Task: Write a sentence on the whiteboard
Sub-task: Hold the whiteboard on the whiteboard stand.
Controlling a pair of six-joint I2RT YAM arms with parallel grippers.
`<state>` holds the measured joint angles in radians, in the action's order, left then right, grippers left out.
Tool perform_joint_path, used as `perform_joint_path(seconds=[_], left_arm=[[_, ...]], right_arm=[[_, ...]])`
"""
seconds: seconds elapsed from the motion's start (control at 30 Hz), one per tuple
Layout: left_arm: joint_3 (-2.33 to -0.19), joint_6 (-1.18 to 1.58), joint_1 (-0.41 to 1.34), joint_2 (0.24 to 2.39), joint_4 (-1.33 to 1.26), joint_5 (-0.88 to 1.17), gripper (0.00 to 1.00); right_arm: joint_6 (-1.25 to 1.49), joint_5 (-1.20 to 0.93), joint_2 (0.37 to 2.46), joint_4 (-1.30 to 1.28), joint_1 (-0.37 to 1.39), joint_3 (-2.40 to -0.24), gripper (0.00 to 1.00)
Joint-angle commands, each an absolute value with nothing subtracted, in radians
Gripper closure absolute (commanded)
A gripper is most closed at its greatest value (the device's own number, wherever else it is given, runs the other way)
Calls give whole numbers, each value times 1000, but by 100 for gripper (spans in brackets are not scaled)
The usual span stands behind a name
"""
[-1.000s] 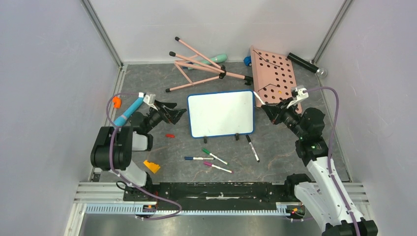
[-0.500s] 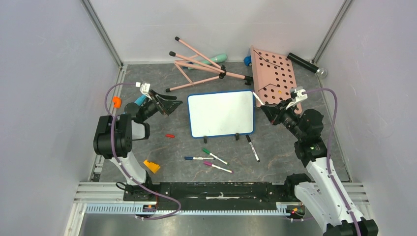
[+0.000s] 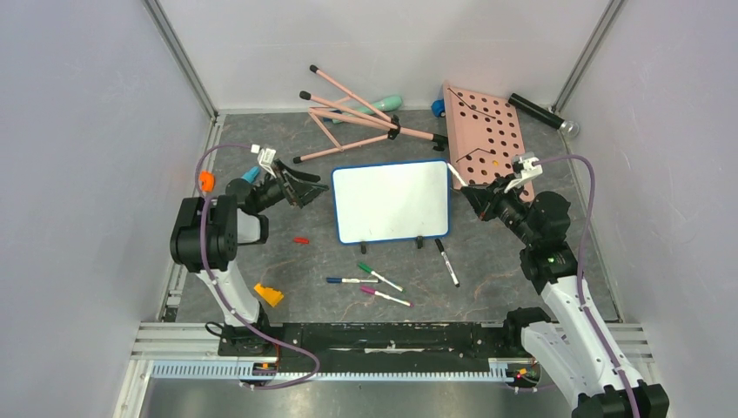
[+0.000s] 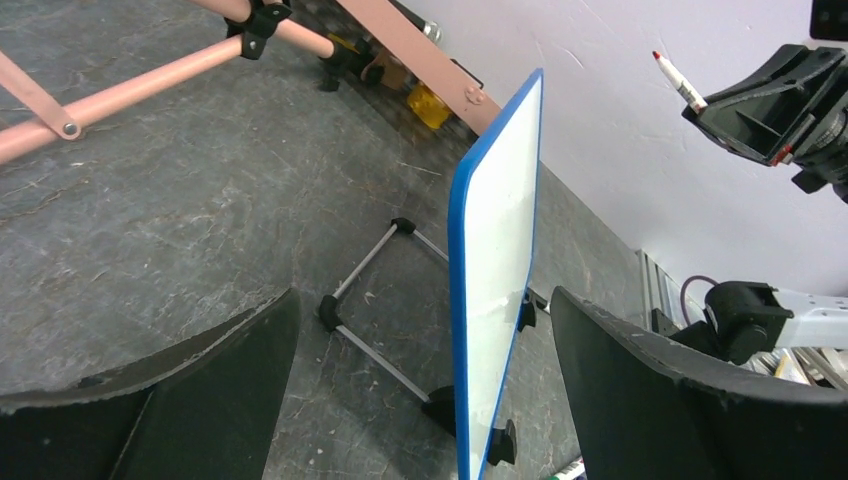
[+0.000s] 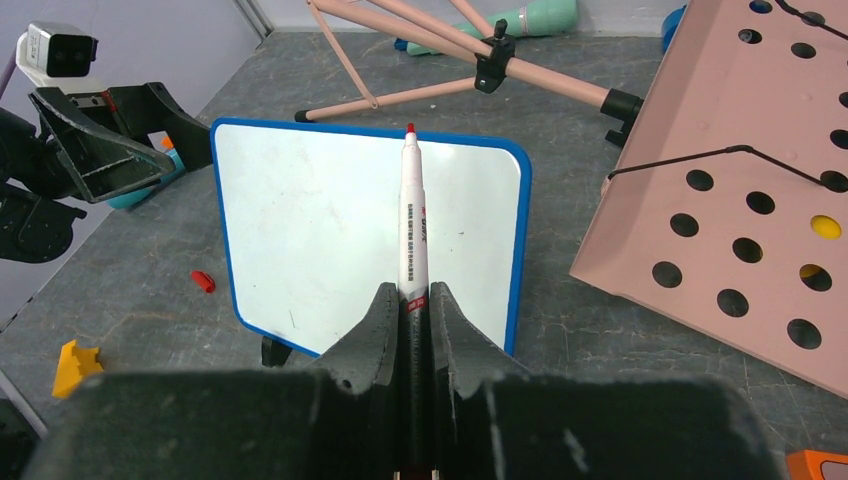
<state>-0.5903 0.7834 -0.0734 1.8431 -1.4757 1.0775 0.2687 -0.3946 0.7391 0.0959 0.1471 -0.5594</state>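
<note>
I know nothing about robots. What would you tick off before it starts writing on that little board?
1. Marker clamped in right gripper: ok.
2. Marker tip bare, red, aimed at the whiteboard: ok.
3. Whiteboard upright on its feet: ok.
4. Writing face blank: ok.
5. Left gripper steadying the whiteboard: not ok; it is open at the left edge and not touching.
6. Marker has ink: cannot tell.

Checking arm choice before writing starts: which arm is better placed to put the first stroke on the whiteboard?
Right. The right gripper is shut on an uncapped red-tipped marker, tip aimed at the blank whiteboard. The left gripper is open and empty at the board's edge.
</note>
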Motion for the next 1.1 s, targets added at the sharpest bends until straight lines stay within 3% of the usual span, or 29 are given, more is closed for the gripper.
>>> perform_joint_path(seconds=[0.0, 0.63, 0.83, 0.9, 1.07], left_arm=[[-629, 749, -61, 1863, -1557, 1153, 0], [-698, 751, 33, 1946, -1557, 1253, 3], [-758, 762, 63, 2008, -1557, 1295, 13], [-750, 746, 64, 2013, -1557, 1288, 12], [-721, 702, 69, 1999, -1557, 1284, 0]], right_arm=[[255, -396, 741, 127, 153, -581, 99], [185, -306, 732, 60, 213, -592, 100], [178, -300, 736, 61, 219, -597, 100], [181, -303, 740, 67, 222, -597, 100], [183, -305, 740, 73, 227, -597, 100]])
